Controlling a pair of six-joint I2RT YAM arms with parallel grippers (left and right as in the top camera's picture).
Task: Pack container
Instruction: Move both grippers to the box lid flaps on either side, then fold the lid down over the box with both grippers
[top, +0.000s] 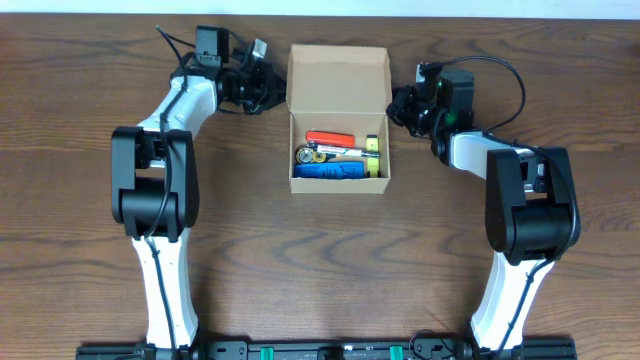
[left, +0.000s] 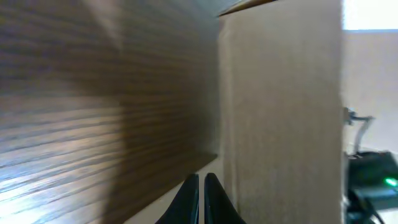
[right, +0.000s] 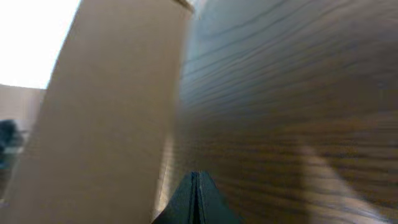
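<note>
On the brown wooden table (top: 90, 70), the small tan cardboard box (top: 338, 80) looks packed with assorted small items (top: 335, 152), lid unclosed; left fingers (left: 188, 200) and right fingers (right: 186, 202) are pinched together, empty.

Container (top: 338, 80): tan cardboard box, open, mid-table.
Sits flat and square to the table edges. Hinged lid flap is folded back on the far side, plain inner face up. Sides are unprinted. The compartment is loaded, mostly in its near half.

A dark brown wood-grain table (top: 330, 270) fills the view (grain running left to right), with a pale strip (top: 420, 7) beyond its far edge.
</note>
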